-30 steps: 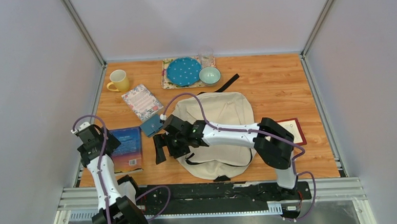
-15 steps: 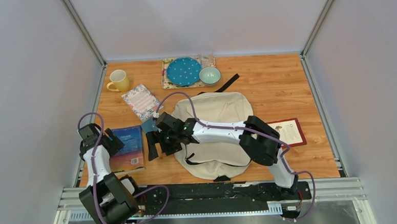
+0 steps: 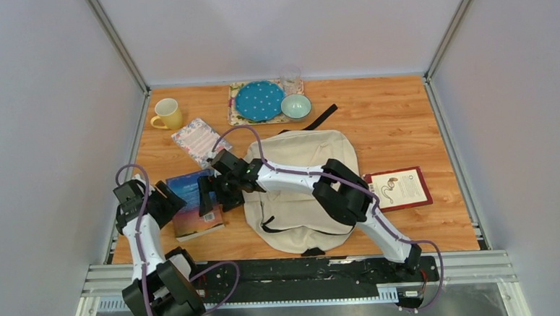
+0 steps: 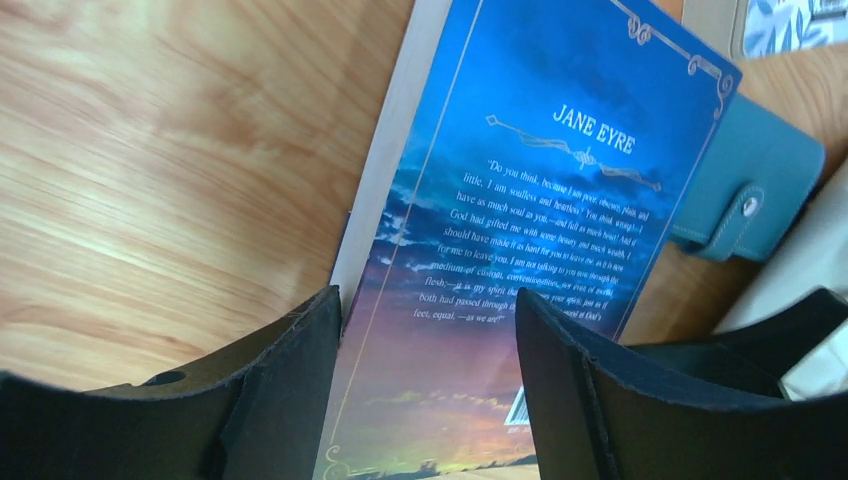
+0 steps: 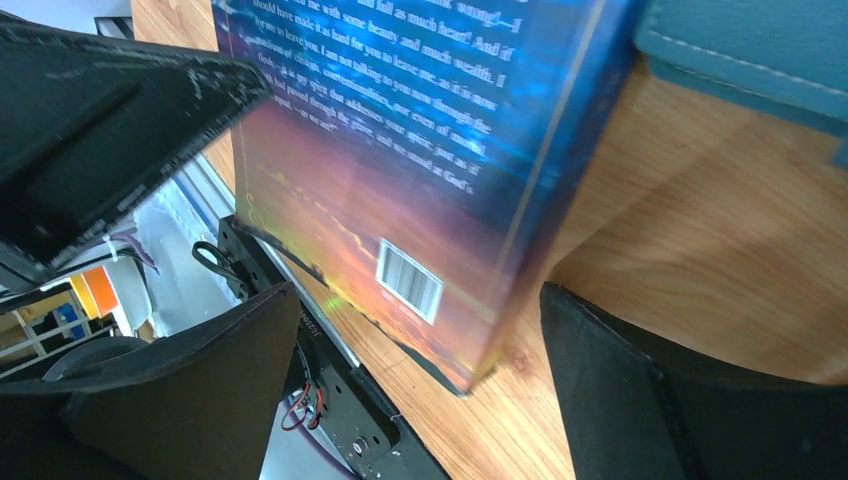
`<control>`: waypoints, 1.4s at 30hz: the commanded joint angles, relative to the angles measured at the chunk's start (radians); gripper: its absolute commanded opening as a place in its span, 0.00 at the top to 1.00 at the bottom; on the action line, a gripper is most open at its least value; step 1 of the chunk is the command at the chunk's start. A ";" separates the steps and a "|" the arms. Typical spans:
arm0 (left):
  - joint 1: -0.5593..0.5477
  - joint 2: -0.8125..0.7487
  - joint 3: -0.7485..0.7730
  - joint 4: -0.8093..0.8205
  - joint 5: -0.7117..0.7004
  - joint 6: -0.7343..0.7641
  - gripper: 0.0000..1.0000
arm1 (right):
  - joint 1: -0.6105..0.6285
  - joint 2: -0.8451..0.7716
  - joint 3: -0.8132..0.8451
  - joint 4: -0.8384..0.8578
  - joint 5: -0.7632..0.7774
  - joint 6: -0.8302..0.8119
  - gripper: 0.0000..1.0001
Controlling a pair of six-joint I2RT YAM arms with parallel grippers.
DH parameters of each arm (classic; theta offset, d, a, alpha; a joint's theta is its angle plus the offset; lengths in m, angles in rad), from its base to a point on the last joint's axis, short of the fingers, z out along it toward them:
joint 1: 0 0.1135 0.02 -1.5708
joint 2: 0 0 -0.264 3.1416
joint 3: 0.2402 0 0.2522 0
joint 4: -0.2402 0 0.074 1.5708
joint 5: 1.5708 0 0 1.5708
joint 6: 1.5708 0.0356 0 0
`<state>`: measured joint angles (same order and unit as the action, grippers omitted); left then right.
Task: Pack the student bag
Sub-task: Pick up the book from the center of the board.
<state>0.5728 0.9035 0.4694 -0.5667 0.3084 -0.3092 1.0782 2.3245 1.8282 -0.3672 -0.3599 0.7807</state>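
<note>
L gripper (image 3: 165, 202) has swung in from the table's left edge and now sits on the near-left edge of the book (image 3: 193, 209). In the L wrist view, one finger is by the page edge and the other is over the cover. The jaws are part-closed but not yet pinching the book.

The book itself has slid right and turned, so it's closer to the bag than 1 s ago. In the R wrist view it lies flat on the wood.

R gripper (image 3: 210, 199) has moved left off the bag's left edge to the book's right side. Its jaws are spread wide w/ nothing in them, straddling the book's near corner.

The teal wallet (image 4: 750, 180) lies against the book's right side and has been pushed right.

The student bag (image 3: 302, 153) is flat at mid-table, straps up, w/ the R arm stretched across it. Can't see an opening.

The red-edged card (image 3: 398, 188) to the right of the bag is now fully uncovered b/c the R elbow shifted.

Meaning: the book is prob. the first item going in, w/ both arms working it. Nothing is packed yet, and the bag likely needs opening first.
</note>
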 commanded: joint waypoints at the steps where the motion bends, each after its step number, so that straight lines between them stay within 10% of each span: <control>1: -0.001 -0.029 -0.055 0.022 0.143 -0.057 0.29 | 0.006 0.021 0.023 0.036 -0.048 0.011 0.07; 10: -0.001 0.061 -0.074 0.051 0.228 -0.042 0.21 | 0.006 0.018 0.020 0.039 -0.074 0.008 0.12; 17: -0.001 -0.021 -0.046 0.013 0.376 -0.048 0.63 | 0.006 0.022 0.031 0.039 -0.088 0.014 0.16; 28: -0.001 -0.111 -0.075 -0.015 0.414 -0.044 0.55 | 0.006 0.016 0.023 0.050 -0.106 0.025 0.17; 31: -0.001 -0.057 -0.051 -0.041 0.437 -0.018 0.76 | 0.006 0.012 0.016 0.054 -0.106 0.028 0.17; 32: -0.001 -0.051 -0.049 -0.045 0.437 -0.008 1.00 | 0.006 0.009 0.016 0.057 -0.106 0.028 0.17; 42: -0.001 -0.277 0.082 -0.140 0.209 -0.037 1.00 | 0.005 -0.112 -0.055 0.080 -0.088 0.019 0.11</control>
<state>0.5838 0.7425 0.4461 -0.5678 0.5404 -0.2943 1.0569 2.3173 1.8050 -0.3752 -0.4236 0.7925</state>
